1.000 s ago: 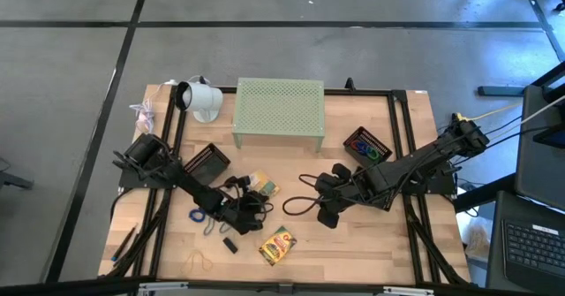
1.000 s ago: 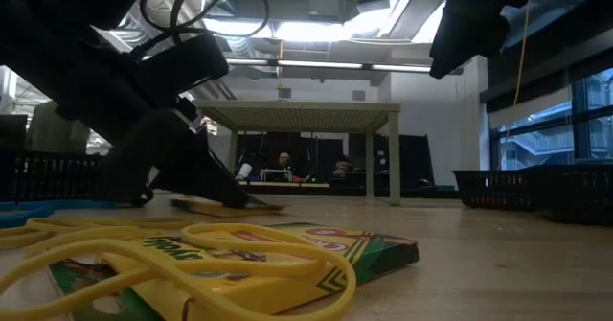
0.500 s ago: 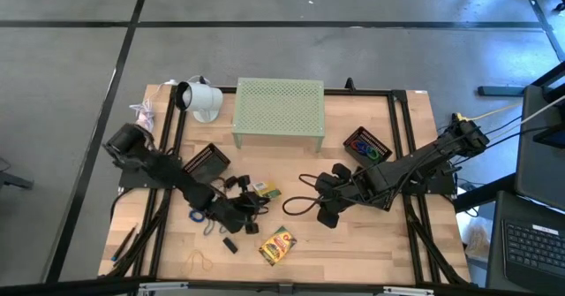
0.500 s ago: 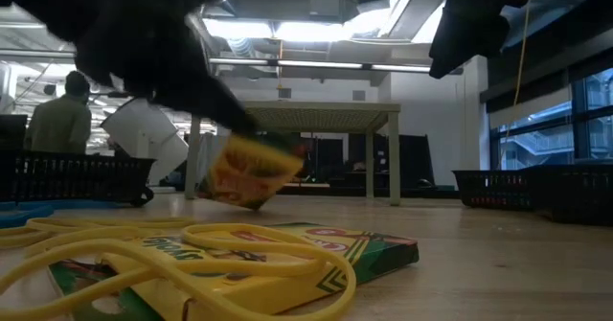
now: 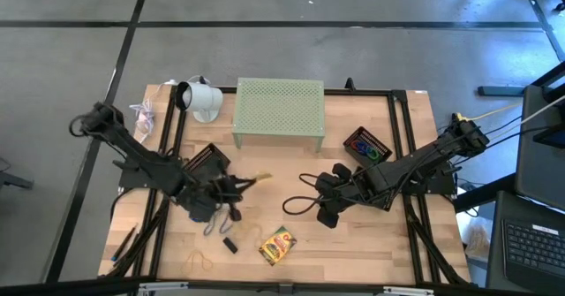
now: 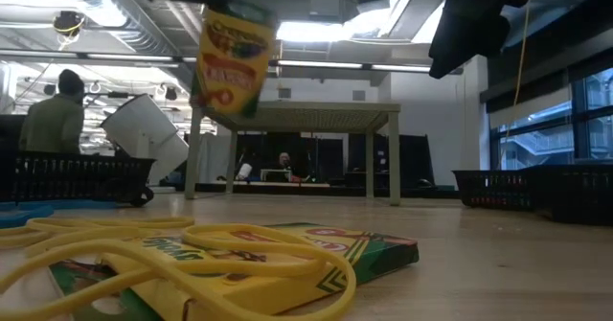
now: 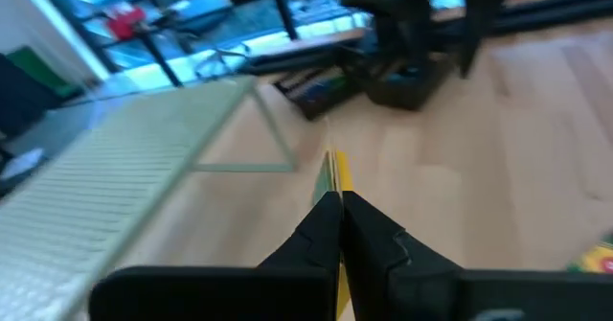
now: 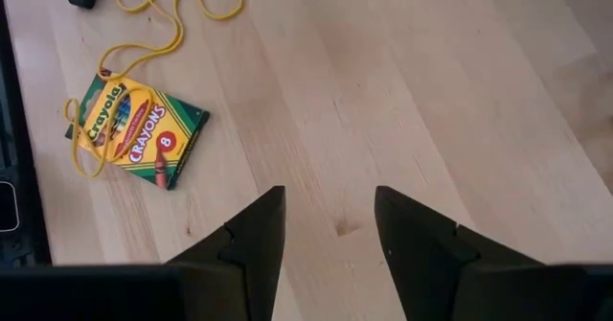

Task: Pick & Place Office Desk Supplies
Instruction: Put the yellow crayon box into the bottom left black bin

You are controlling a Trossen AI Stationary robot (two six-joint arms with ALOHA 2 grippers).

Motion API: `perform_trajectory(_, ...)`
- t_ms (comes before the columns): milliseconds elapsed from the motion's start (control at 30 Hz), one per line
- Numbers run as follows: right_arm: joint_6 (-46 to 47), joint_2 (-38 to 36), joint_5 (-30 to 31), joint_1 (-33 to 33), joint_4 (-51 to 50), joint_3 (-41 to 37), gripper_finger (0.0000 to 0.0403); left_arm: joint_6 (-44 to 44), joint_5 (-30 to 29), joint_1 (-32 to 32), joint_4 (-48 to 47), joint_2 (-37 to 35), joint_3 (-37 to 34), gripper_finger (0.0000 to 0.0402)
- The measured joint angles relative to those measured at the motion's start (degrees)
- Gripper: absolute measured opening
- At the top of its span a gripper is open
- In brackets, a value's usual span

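Observation:
My left gripper [image 5: 240, 185] is shut on a yellow-green crayon box [image 6: 233, 57], held well above the table left of centre. From above, that box [image 5: 259, 179] shows as a thin yellow strip. A second crayon box [image 5: 277, 246] lies flat near the table's near edge, with yellow rubber bands [image 8: 144, 19] draped over it and beside it. My right gripper [image 5: 328, 209] hovers open over bare wood right of centre, its fingers [image 8: 271, 233] apart with nothing between them. My left gripper pinches the crayon box between its two fingers, one on each broad face, at one end of the box [image 7: 334, 172]. The fingers [image 7: 321, 227] reach out nearly level. The box hangs lifted clear of the table, standing on end and slightly tilted [image 6: 230, 91].
A pale green perforated stand [image 5: 278, 112] is at the far middle, with a white lamp head [image 5: 201, 100] to its left. Black mesh trays sit at left [image 5: 207, 162] and right [image 5: 367, 146], the right one holding coloured rings. A black piece [image 5: 229, 245] lies near the front.
My left gripper has risen steeply and drawn back toward the table's left edge, staying shut on the crayon box. The box, lying on the table a second ago, is now lifted clear and turned on end.

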Motion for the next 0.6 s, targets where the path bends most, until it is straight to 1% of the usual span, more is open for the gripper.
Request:
perform_trajectory(133, 0.0, 0.0, 0.0, 0.0, 0.01, 0.0, 0.0164, -0.9, -3.16, -0.92, -6.63, -5.7, 0.0, 0.0002)
perform_trajectory(267, -0.01, 0.0, -0.01, -0.01, 0.0, 0.0, 0.0164, -4.98, -4.53, -1.18, -14.43, -11.06, 0.0, 0.0002)
perform_trajectory(400, -0.02, 0.0, 0.0, 0.0, 0.0, 0.0, 0.0164, -11.55, -3.55, -1.18, -23.7, -15.31, 0.0, 0.0002)
perform_trajectory(600, -0.02, 0.0, -0.02, -0.01, -0.01, 0.0, 0.0164, -23.54, -0.51, -1.18, -37.81, -19.19, 0.0, 0.0002)
